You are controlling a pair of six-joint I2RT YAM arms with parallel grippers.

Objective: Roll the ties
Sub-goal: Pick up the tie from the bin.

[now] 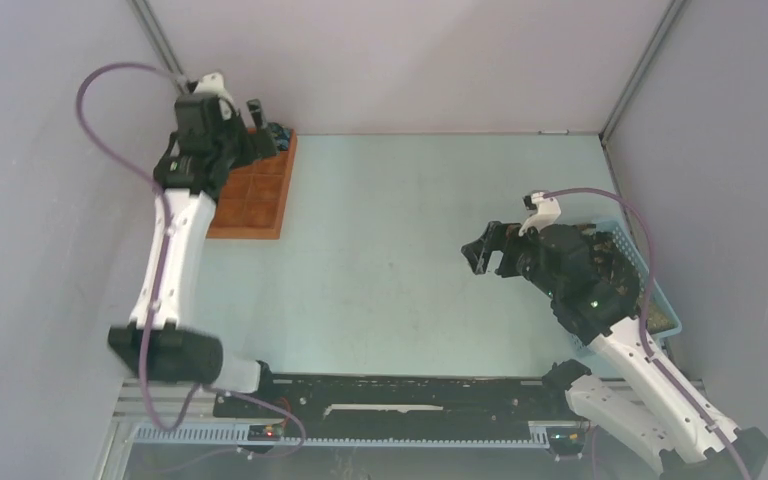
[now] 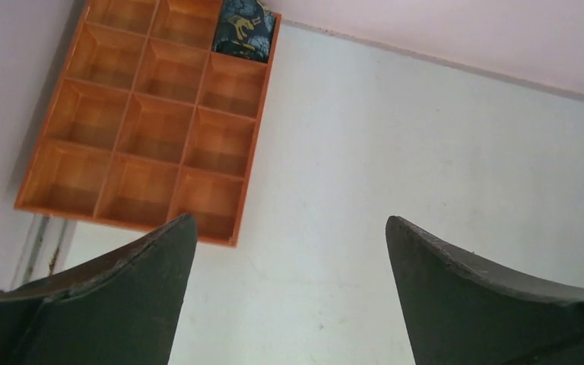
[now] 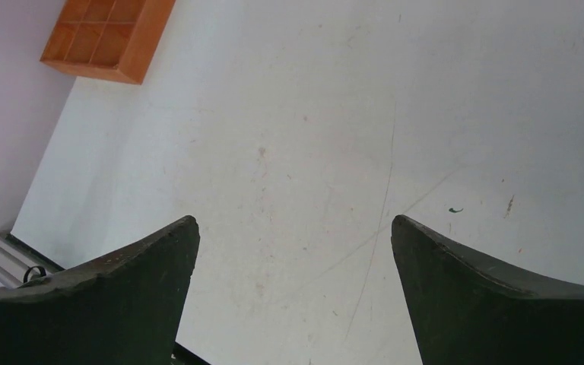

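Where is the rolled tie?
The rolled tie fills the far corner compartment of the orange tray, on the table's left side in the top view.

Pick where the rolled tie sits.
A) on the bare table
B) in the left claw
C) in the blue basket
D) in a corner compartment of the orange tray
D: the rolled tie fills a corner compartment of the orange tray, while the left claw hangs open and empty.
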